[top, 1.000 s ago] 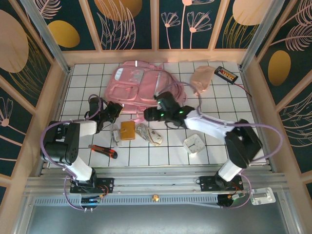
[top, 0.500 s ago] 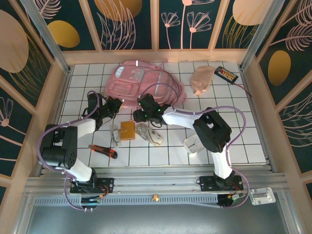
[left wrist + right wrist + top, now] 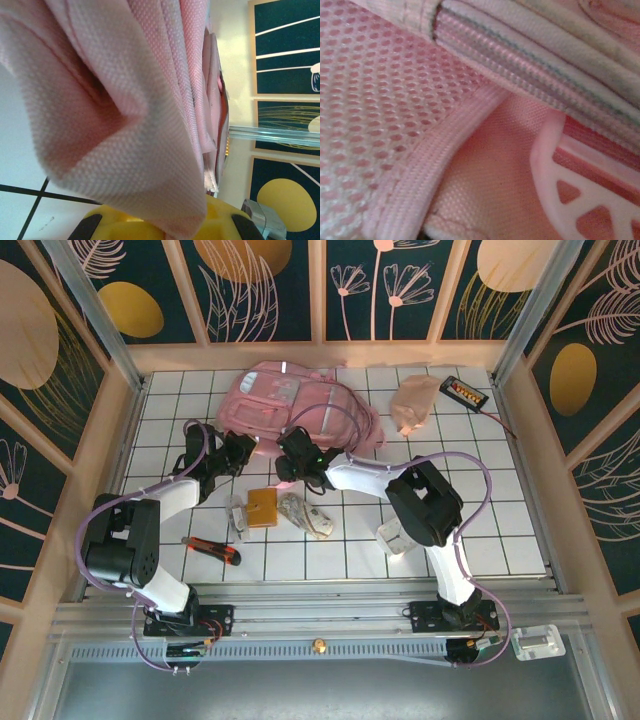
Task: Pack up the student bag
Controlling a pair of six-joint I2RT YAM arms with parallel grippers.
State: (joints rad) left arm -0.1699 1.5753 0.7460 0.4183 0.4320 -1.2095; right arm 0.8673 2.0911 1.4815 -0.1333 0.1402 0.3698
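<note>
student bag (image 3: 300, 405) lies flat at far middle of bench (image 3: 500, 520). left pincer (image 3: 238, 452) clamped shut on its near-edge fabric, probably to lift the opening. right pincer (image 3: 291, 448) pressed against bag's mesh and zipper; can't tell its jaw gap.

The student bag (image 3: 292, 405) is a large pink fabric backpack with white reflective strips. It lies flat and rumpled just beyond both sets of jaws, its near edge reaching them. A fold (image 3: 125, 115) of its woven cloth hangs bunched in the clamped jaws of the left gripper (image 3: 245, 447). Its mesh panel (image 3: 375, 85), zip (image 3: 520, 65) and white buckle (image 3: 580, 195) lie tight against the right gripper (image 3: 291, 457).
</note>
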